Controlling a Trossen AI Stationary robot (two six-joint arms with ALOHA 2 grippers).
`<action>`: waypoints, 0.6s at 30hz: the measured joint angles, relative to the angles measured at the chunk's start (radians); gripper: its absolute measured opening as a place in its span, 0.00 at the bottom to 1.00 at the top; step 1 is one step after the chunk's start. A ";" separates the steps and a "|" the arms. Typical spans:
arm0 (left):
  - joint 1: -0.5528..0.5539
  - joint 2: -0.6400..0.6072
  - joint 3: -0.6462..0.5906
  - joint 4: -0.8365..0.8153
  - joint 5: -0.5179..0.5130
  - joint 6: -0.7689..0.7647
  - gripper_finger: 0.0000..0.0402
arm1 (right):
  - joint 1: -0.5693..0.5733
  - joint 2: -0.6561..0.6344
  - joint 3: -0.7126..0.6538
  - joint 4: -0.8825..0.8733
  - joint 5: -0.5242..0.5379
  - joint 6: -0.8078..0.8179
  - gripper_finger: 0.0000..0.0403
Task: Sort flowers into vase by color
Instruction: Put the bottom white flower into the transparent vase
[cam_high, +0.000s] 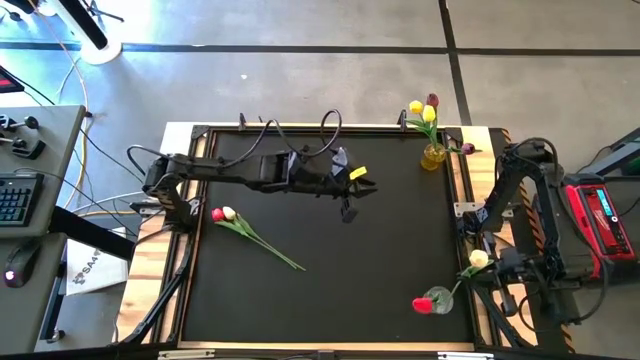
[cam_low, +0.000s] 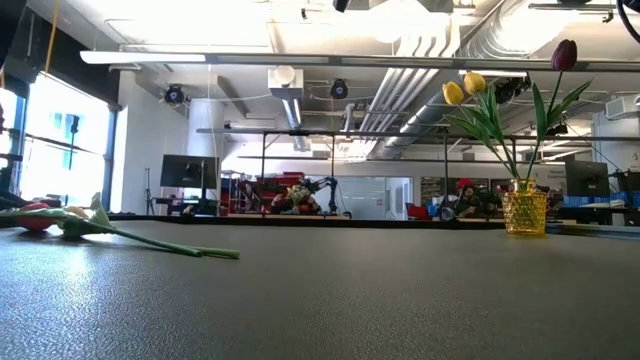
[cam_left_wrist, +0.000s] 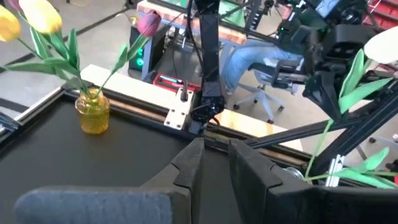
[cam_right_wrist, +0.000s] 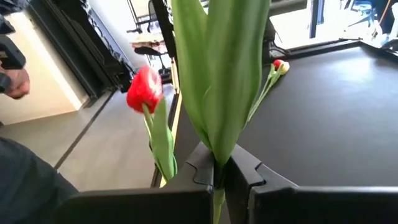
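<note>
Four tulips (cam_high: 424, 112), two yellow and two maroon, are being kept in the yellow vase (cam_high: 433, 156). Two more (cam_high: 224, 214) are lying loose on the mat (cam_high: 330, 270). A cream-white flower (cam_right_wrist: 219, 74) is being pinched by the right gripper (cam_right_wrist: 219, 177) beside a red one (cam_high: 422, 305). The left gripper (cam_left_wrist: 214, 163) is being held slightly apart, empty, above the mat.

A keyboard (cam_high: 12, 200) and a mouse (cam_high: 12, 276) are sitting on the side desk (cam_high: 50, 130), cables (cam_high: 90, 150) trailing over the floor; office chair (cam_left_wrist: 261, 87) sitting beyond the black tabletop (cam_high: 400, 240).

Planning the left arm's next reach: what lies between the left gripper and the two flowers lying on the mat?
Nothing: in the high view only bare black mat separates the left gripper from the two lying flowers.
</note>
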 joint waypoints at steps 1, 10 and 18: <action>0.000 0.002 0.000 0.001 0.000 -0.005 0.16 | 0.000 0.000 0.000 -0.002 -0.008 -0.003 0.00; -0.003 0.032 -0.001 0.013 0.003 -0.021 0.16 | 0.000 -0.026 0.002 0.035 0.020 0.000 0.00; -0.003 0.056 0.000 0.018 0.027 -0.041 0.16 | 0.000 -0.069 0.002 0.094 0.018 -0.088 0.00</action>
